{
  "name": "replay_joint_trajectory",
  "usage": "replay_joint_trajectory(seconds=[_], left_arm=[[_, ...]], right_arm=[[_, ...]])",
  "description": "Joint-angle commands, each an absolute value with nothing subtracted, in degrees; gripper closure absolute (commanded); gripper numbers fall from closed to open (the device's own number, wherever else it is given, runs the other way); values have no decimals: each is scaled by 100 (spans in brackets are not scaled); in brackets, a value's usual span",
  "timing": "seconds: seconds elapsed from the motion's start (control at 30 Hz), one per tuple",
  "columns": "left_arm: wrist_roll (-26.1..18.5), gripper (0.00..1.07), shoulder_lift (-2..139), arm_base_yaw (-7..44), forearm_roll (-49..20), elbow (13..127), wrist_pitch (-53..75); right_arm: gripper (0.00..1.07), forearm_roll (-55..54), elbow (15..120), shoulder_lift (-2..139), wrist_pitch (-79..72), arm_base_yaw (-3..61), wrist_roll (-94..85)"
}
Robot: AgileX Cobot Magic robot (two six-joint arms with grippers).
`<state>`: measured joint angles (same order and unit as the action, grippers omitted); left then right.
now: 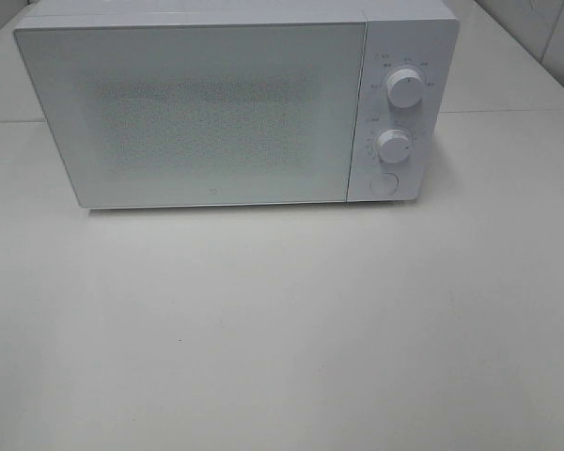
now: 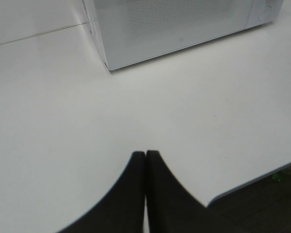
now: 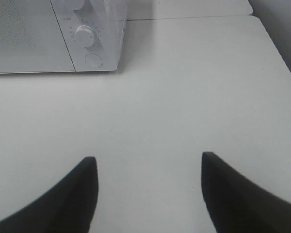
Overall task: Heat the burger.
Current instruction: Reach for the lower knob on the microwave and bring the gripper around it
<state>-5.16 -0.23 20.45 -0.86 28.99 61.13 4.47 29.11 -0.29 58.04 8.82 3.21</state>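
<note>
We note a white microwave at the back of the white counter, door shut, its frosted front hiding the inside. The control panel sits right of the door in the high view: upper knob, lower knob, round button beneath. The burger shows in no view, so we cannot place it. The left gripper is over the counter, fingers pressed together. The right gripper faces the microwave, fingers spread wide with only counter between them.
</note>
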Motion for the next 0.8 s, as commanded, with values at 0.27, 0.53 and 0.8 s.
replay_joint_trajectory(seconds=[0.27, 0.53, 0.8], left_arm=[[-590, 106, -143, 2011, -189, 2882, 5970], [-590, 106, -143, 2011, -189, 2882, 5970], [-590, 106, -143, 2011, -189, 2882, 5970]], right_arm=[[47, 447, 2888, -149, 5735, 877, 264], [47, 447, 2888, -149, 5735, 877, 264], [47, 447, 2888, -149, 5735, 877, 264]])
